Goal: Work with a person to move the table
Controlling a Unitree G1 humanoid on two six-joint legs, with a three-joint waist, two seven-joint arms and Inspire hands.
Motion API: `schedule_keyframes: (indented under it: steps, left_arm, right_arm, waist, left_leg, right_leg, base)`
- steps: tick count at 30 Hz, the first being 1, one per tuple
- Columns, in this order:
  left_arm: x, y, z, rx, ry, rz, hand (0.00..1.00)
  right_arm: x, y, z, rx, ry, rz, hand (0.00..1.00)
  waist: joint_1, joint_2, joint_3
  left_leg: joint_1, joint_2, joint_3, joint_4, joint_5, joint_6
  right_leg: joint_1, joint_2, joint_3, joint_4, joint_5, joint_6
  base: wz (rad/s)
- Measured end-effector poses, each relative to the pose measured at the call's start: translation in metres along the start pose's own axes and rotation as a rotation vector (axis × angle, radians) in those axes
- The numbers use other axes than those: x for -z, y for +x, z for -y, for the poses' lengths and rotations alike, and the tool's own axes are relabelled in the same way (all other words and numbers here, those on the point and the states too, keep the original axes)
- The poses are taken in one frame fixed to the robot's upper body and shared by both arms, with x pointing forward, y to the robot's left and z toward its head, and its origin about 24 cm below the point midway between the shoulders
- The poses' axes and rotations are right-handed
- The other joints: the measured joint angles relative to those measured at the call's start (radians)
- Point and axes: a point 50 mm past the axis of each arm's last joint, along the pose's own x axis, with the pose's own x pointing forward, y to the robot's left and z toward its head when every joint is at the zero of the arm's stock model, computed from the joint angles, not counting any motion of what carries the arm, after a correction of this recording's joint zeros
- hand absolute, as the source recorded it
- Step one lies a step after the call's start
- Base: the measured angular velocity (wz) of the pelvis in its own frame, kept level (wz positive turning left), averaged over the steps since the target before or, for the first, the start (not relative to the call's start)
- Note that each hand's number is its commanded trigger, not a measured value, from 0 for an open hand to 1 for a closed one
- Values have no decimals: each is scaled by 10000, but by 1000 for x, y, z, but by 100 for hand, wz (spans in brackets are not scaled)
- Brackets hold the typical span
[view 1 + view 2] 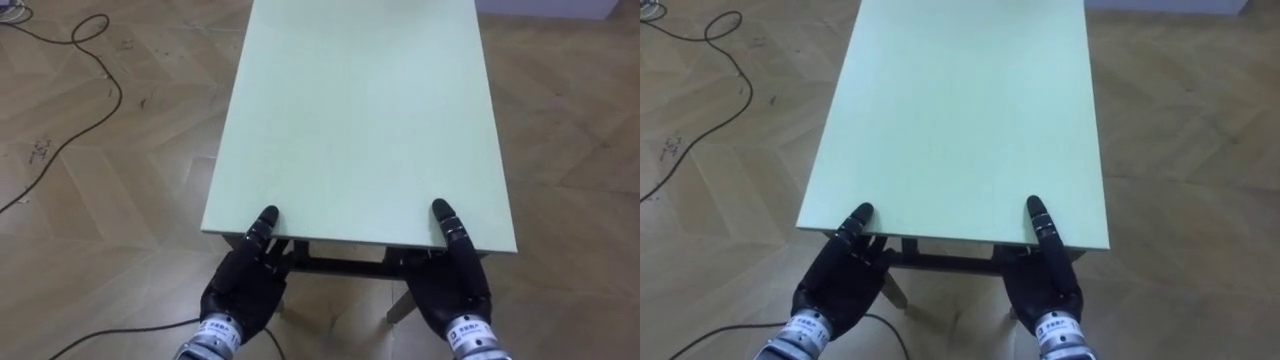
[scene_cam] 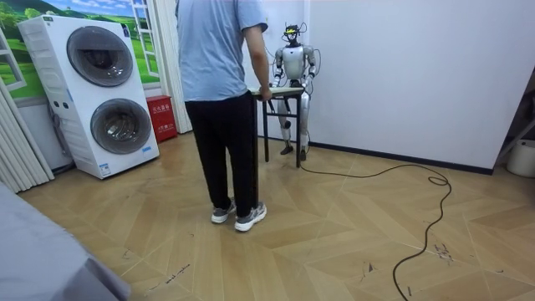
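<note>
Our left hand (image 1: 243,290) and right hand (image 1: 452,288) at the table's (image 1: 350,120) near end, its length ahead; whether fingers grip, we cannot tell.

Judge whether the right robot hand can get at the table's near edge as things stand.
Probably yes: the right robot hand sits right at the near edge of the table, its tip lying on the top, nothing in between.

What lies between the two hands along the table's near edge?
Nothing: in the left eye view the table edge is bare between the left hand and right hand, with its dark frame below.
</note>
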Motion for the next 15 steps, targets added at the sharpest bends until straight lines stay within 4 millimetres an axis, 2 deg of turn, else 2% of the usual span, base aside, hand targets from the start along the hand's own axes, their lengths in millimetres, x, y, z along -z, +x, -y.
schedule_keyframes:
  steps: [2,11,15]
  left_arm:
    - [0,0,0,-11,8,-17,100]
    - [5,-4,-4,-204,-124,-148,100]
    - [6,-4,-3,-178,-115,-65,100]
  right_arm:
    - [-2,0,0,12,-99,-17,100]
    - [-4,-4,2,126,-261,-44,100]
    - [-3,-3,0,64,-229,-16,100]
  waist:
    - [44,54,3]
    - [-102,216,-13]
    - [-84,232,-14]
  left_leg:
    - [34,0,-39,3,15,-19]
    - [122,-345,-504,-201,185,22]
    - [253,-532,-570,-551,346,60]
  right_leg:
    - [83,16,-65,-23,7,-11]
    - [488,-30,-363,-359,-4,9]
    - [494,-165,-457,-357,-34,64]
  base:
    - [6]
    - [19]
    - [8]
